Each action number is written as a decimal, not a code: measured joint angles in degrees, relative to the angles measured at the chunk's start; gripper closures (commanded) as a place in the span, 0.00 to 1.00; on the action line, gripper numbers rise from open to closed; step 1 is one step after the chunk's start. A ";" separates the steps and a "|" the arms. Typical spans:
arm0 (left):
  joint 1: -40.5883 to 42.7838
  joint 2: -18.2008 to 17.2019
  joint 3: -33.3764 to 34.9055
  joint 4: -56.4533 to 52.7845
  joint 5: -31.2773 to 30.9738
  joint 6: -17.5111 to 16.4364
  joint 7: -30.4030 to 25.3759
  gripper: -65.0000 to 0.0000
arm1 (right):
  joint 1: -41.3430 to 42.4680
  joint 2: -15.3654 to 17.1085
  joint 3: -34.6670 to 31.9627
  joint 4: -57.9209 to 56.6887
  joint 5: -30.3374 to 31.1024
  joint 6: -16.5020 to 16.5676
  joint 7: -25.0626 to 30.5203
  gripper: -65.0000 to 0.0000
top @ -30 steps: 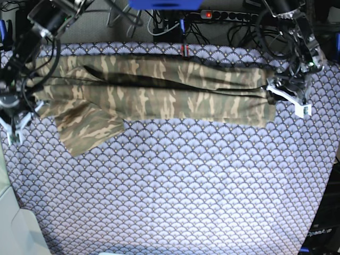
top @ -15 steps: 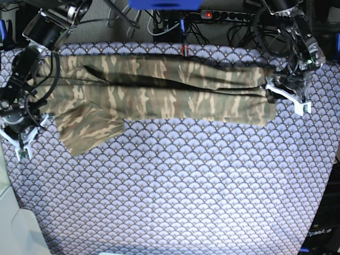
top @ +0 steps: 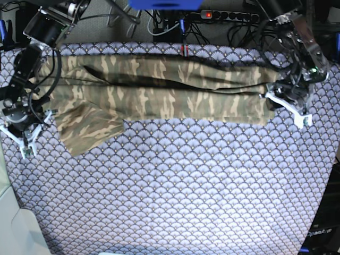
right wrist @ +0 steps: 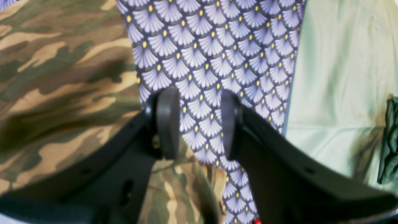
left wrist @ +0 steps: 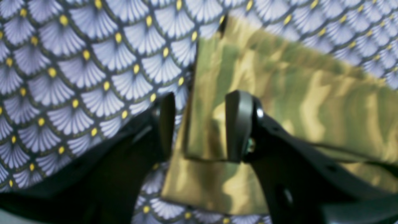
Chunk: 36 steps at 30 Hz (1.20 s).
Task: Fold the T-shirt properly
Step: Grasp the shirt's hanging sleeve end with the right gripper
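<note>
One T-shirt (top: 159,93), folded into a long band, lies along the worktop's (top: 175,186) far edge, long axis side to side. Left hand (left wrist: 199,124) stands open astride its end hem, gripping nothing. Right hand (right wrist: 195,123), also open and empty, hangs beside the sleeve over bare cloth.

we're looking at a table covered by a purple-grey fan-scale tablecloth (top: 175,186) with little yellow dots, filling most of the frame. along the top edge there's a tangle of black cables (top: 159,24) and a power strip (top: 231,16) with a red switch glowing. pale surface (top: 16,234) in the lower left corner.
</note>
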 measured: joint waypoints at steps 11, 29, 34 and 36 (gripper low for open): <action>-1.38 0.20 -0.42 7.65 -0.20 0.22 5.97 0.60 | 0.46 0.81 -2.32 -1.14 0.26 0.00 0.22 0.64; -1.27 2.64 -0.02 7.45 0.26 0.22 5.99 0.60 | 10.80 1.53 -5.88 -20.50 0.48 0.00 -0.20 0.65; -1.14 2.78 0.02 7.45 0.26 0.22 5.95 0.60 | 11.61 1.49 -5.60 -21.84 0.44 -0.02 0.00 0.65; -1.09 2.78 0.02 7.45 0.28 0.24 5.95 0.60 | 12.24 1.51 -5.55 -24.22 0.24 0.00 0.07 0.65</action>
